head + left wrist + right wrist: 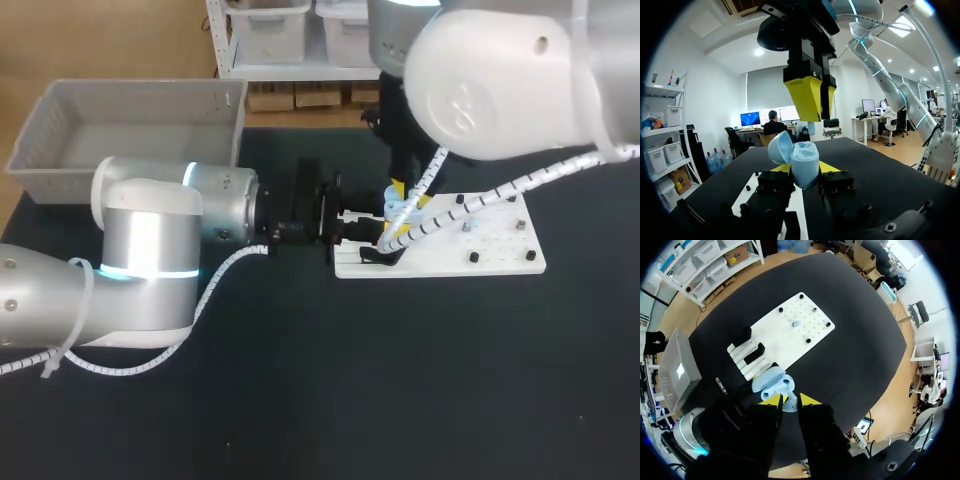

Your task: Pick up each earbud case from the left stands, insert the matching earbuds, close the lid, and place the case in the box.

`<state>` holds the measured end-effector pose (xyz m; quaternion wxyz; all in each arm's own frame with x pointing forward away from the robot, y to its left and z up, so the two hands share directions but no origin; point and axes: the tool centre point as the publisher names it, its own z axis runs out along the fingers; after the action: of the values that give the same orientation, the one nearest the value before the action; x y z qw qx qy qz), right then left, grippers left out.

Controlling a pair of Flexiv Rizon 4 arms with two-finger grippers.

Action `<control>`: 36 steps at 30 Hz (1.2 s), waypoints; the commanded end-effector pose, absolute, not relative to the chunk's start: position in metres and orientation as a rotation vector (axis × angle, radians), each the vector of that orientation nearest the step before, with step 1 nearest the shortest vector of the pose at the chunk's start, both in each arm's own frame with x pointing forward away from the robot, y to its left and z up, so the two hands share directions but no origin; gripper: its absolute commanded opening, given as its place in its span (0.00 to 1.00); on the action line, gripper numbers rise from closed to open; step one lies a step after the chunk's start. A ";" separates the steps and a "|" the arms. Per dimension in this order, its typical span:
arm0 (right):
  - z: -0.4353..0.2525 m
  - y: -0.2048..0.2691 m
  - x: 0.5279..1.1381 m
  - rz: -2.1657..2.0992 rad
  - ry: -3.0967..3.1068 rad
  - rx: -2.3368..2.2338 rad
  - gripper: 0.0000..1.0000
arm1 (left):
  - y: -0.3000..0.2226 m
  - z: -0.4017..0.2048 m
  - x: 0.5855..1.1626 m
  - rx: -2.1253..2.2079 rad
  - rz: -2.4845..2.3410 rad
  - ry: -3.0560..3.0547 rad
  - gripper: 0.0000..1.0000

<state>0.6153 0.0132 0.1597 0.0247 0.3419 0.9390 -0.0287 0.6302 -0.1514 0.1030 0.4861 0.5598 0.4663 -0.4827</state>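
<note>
I count one earbud case, lid open, clamped in the jaws of my left gripper, one earbud pinched just above it in the narrow jaws of my right gripper, and one grey box.

One open pale-blue earbud case, two earbuds, one white board with four black pegs, one grey box, and one black table.
</note>
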 end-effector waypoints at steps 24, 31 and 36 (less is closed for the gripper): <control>0.152 0.015 0.628 -0.157 2.901 1.126 0.00 | -0.152 0.102 0.630 1.359 -1.172 1.134 0.00; 0.150 0.013 0.628 -0.166 2.904 1.133 0.00 | -0.152 0.102 0.630 1.359 -1.172 1.134 0.00; 0.145 0.011 0.629 -0.172 2.905 1.136 0.00 | -0.152 0.102 0.630 1.359 -1.172 1.134 0.00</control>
<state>0.6276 0.0116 0.1475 0.0094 0.3629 0.9302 -0.0544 0.6302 -0.1514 0.1030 0.4861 0.5598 0.4663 -0.4826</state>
